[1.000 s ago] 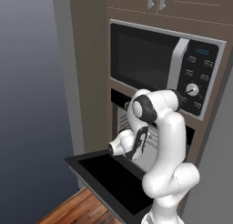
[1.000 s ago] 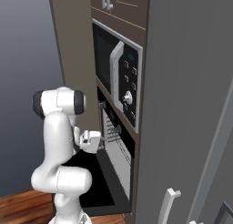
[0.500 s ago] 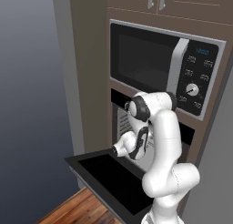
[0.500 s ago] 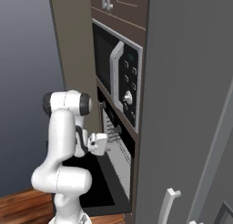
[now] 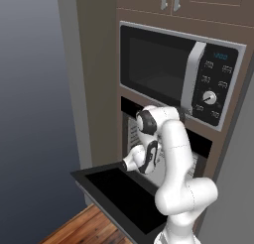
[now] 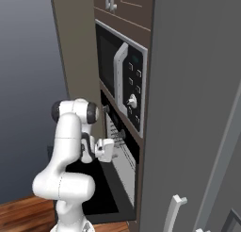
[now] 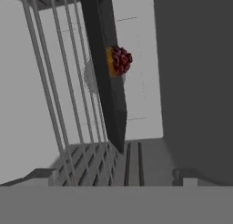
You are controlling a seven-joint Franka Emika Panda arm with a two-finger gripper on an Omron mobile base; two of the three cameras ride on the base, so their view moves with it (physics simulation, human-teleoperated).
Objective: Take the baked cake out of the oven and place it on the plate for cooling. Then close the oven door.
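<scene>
Glossy black oven door [image 5: 116,196] dropped flat, thin wire racks [image 7: 68,95], knobbly dark-red cake [image 7: 119,60] (round), hand [image 6: 113,148] spread wide, empty

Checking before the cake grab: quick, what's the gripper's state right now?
Gripper: open, holding nothing, at the oven mouth above the dropped oven door; the cake sits untouched deep inside.

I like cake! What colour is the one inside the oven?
Dark red on top, orange-yellow underneath; the small round cake shows best in the hand view.
</scene>
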